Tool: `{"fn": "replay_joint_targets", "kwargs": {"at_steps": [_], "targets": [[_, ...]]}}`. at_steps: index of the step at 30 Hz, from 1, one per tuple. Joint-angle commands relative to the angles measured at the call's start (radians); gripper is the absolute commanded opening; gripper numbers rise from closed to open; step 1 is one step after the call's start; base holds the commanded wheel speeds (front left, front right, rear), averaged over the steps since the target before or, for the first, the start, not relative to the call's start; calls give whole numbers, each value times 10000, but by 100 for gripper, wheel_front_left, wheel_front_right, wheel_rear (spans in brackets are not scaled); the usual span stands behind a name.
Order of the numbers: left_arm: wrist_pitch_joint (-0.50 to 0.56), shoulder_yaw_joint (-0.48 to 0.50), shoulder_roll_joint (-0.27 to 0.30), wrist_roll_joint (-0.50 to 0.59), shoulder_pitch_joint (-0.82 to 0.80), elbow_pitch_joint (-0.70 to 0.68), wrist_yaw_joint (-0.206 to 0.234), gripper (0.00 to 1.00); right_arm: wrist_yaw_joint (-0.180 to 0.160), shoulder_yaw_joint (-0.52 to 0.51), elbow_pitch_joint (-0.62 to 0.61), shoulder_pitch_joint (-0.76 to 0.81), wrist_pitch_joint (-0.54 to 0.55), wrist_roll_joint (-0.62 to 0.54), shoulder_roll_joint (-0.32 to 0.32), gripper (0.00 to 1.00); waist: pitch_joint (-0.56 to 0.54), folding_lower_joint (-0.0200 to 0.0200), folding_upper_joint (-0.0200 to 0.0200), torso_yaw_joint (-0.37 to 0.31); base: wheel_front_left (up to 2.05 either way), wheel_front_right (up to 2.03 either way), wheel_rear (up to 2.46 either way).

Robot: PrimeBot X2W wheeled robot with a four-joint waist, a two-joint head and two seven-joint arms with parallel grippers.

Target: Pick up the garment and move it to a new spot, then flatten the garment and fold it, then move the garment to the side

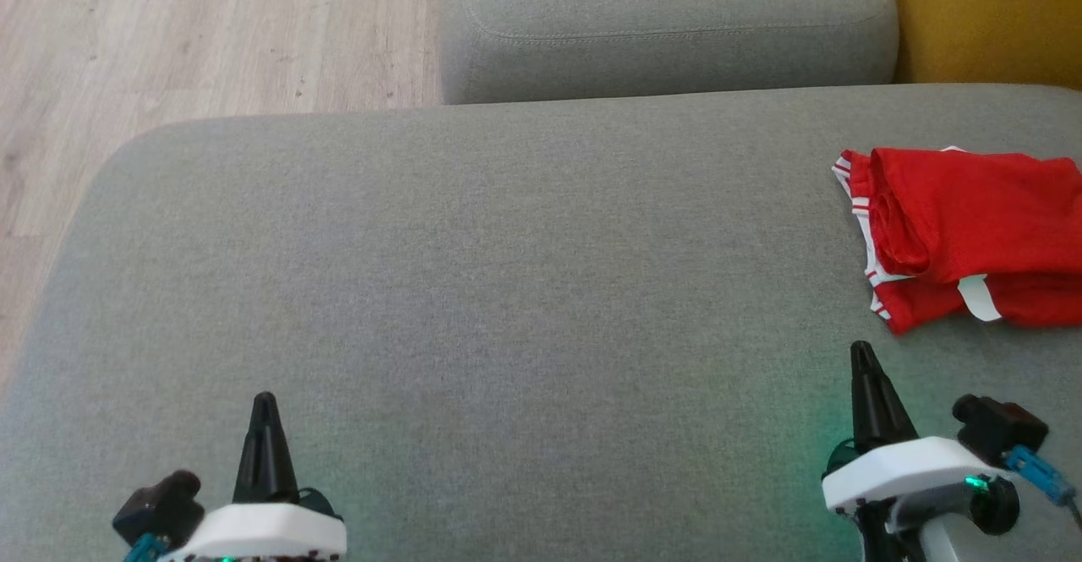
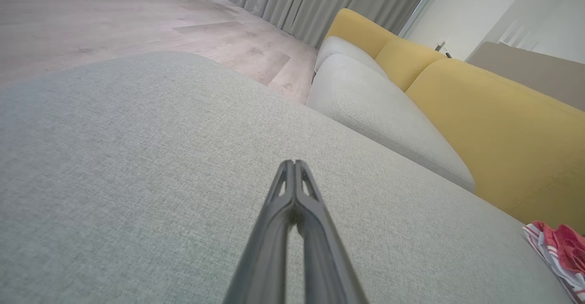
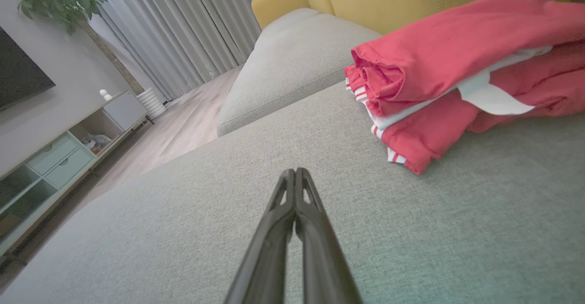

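Note:
The garment (image 1: 964, 232) is red with white-and-red striped trim and lies folded in a loose bundle at the right side of the grey sofa seat (image 1: 507, 291). In the right wrist view the garment (image 3: 457, 75) sits ahead and to the right of my fingers. A corner of the garment (image 2: 560, 249) shows at the lower right of the left wrist view. My right gripper (image 1: 860, 351) is shut and empty, a short way in front of the bundle, not touching it. My left gripper (image 1: 265, 399) is shut and empty over bare cushion at the lower left.
A second grey cushion (image 1: 668, 30) lies beyond the seat, with a yellow backrest (image 1: 980, 13) at the far right. Wooden floor (image 1: 169, 38) lies past the seat's left and far edges. A TV cabinet (image 3: 59, 157), curtains and a plant stand across the room.

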Motion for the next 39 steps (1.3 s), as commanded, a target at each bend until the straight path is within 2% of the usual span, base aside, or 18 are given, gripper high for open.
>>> {"fn": "replay_joint_targets", "kwargs": {"at_steps": [1, 39], "targets": [[77, 181, 15, -272, -536, -350, -58, 0, -3, -33, -391, -443, 68, 337, -11, 0, 2, 0, -1, -3, 0, 0, 0], [1193, 777, 39, -4065, -751, -636, -322, 0, -9, -544, -982, -490, 1160, 4556, -30, 0, 44, 0, -1, -81, 0, 0, 0]]}}
